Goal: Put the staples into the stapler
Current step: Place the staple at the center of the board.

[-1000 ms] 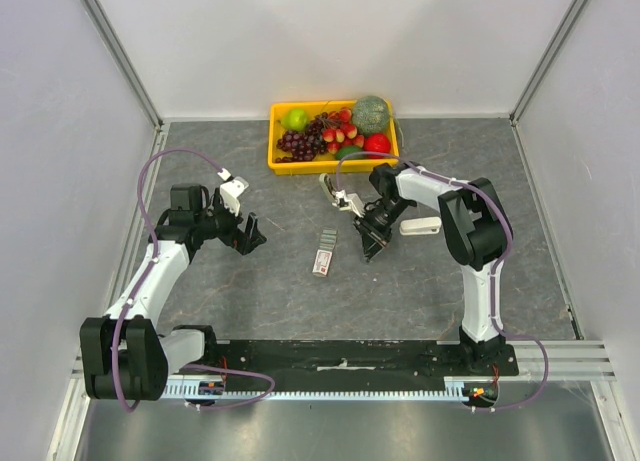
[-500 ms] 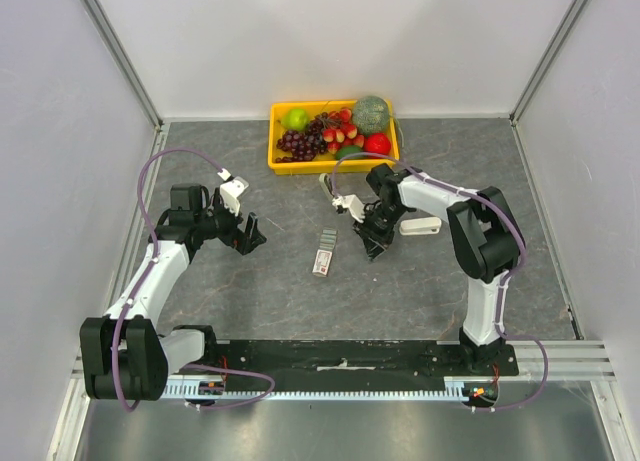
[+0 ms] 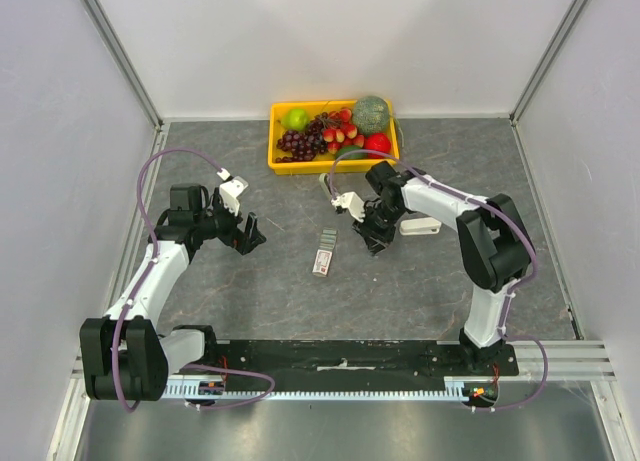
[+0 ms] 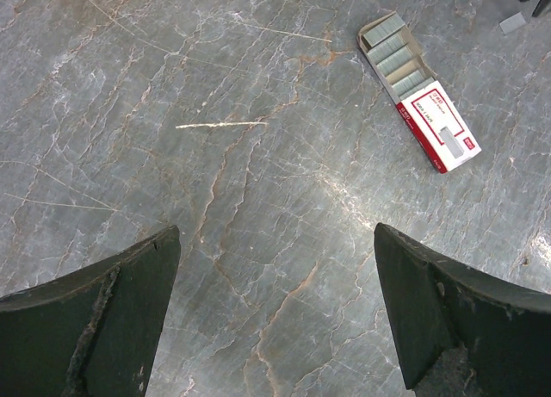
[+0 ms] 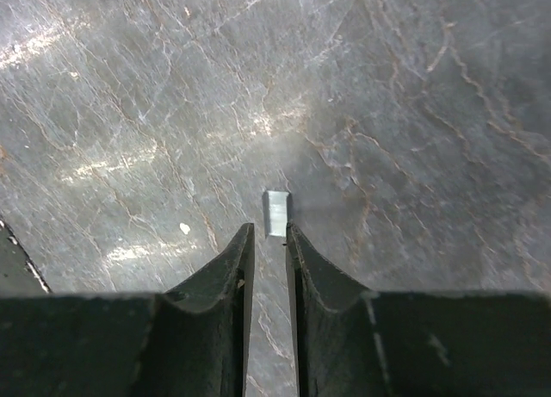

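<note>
The staples box [image 3: 323,253] lies mid-table, its red and white sleeve slid half off; several silvery strips show in the open tray [image 4: 419,113]. One short silvery strip [image 5: 276,214] lies flat on the table, its near end at the tips of my right gripper [image 5: 269,232]. The jaws stand narrowly apart around bare table. That strip [image 4: 512,21] also shows in the left wrist view. A white stapler [image 3: 420,225] lies just right of my right gripper [image 3: 374,241]. My left gripper [image 3: 248,233] hovers wide open to the left [image 4: 275,242], holding nothing.
A yellow basket [image 3: 272,141] of fruit stands at the back centre, behind the right arm. Grey walls close in the left, right and back sides. A thin pale scratch [image 4: 219,124] marks the table between my left gripper and the box.
The right gripper has shifted slightly back and right, its elbow swinging right, and its jaws have parted a little. The left arm has not moved.
</note>
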{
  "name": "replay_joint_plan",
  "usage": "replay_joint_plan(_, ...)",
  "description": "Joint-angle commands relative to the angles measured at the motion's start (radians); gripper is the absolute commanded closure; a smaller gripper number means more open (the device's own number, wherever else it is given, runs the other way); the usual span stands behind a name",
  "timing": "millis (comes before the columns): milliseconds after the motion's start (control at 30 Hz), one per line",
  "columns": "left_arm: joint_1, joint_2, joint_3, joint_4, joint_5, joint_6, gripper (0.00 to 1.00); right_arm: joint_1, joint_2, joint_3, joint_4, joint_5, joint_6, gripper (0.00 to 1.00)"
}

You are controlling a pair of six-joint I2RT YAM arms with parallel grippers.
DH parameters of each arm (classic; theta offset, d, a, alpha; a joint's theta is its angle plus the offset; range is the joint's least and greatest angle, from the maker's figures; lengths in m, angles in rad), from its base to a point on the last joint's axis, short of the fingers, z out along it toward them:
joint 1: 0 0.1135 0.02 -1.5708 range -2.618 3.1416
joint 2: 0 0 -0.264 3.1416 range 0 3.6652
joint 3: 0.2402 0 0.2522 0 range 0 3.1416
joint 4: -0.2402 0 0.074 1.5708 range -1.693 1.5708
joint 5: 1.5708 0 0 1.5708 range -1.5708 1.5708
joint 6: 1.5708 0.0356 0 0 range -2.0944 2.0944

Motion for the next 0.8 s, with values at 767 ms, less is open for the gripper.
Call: replay_joint_plan(767,0.01,-0.024,0.015,0.006,0.029,-0.002,0.01,0.046,-0.081,-0.106,0.144,0.183,-0.027,0.76)
